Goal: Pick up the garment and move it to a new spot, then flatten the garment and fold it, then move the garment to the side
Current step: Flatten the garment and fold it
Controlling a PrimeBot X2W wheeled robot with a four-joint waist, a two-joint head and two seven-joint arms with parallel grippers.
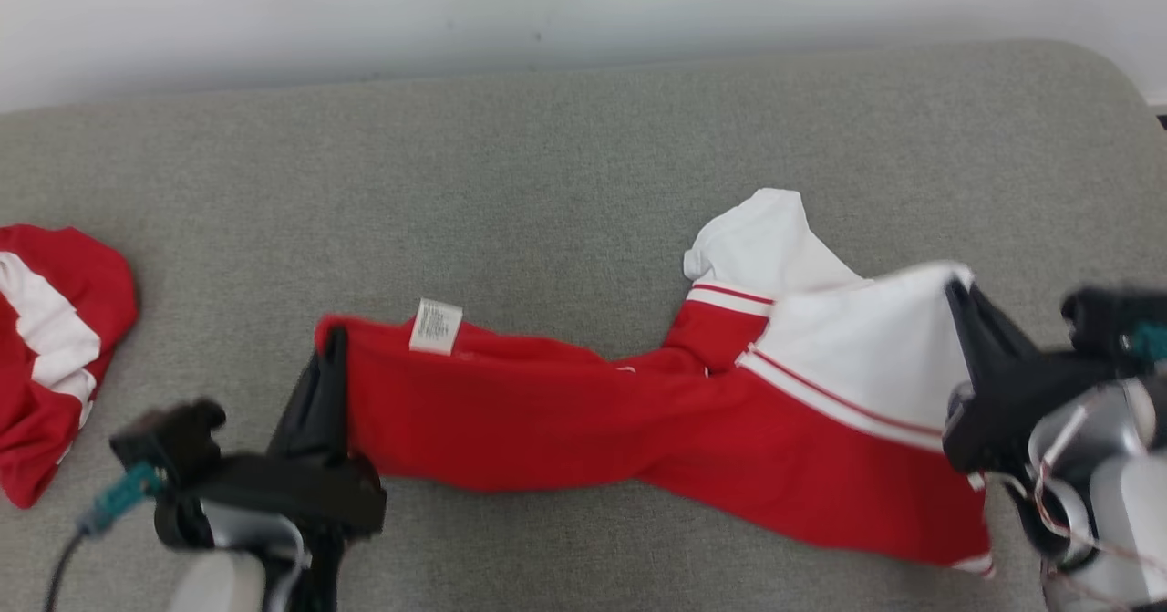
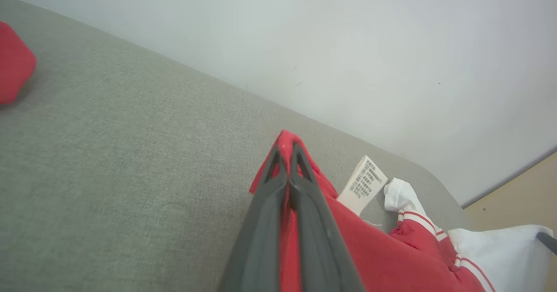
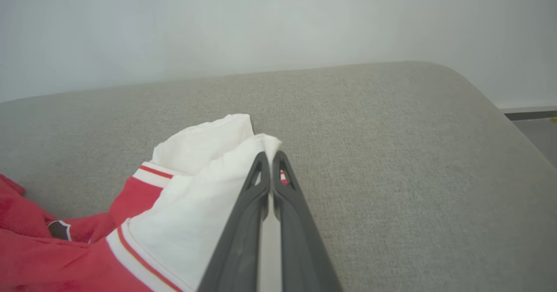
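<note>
Garment (image 1: 565, 420) lay stretched L–R across the grey cushion (image 1: 583, 183), long axis running betw. the claws: left claw (image 1: 334, 343) pinched closed on its red end, right claw (image 1: 955, 291) likewise on its white end, each arm nearest its own end.

On cushion (image 1: 583, 183), garment (image 1: 547, 430); another garment (image 1: 46, 357) left
</note>
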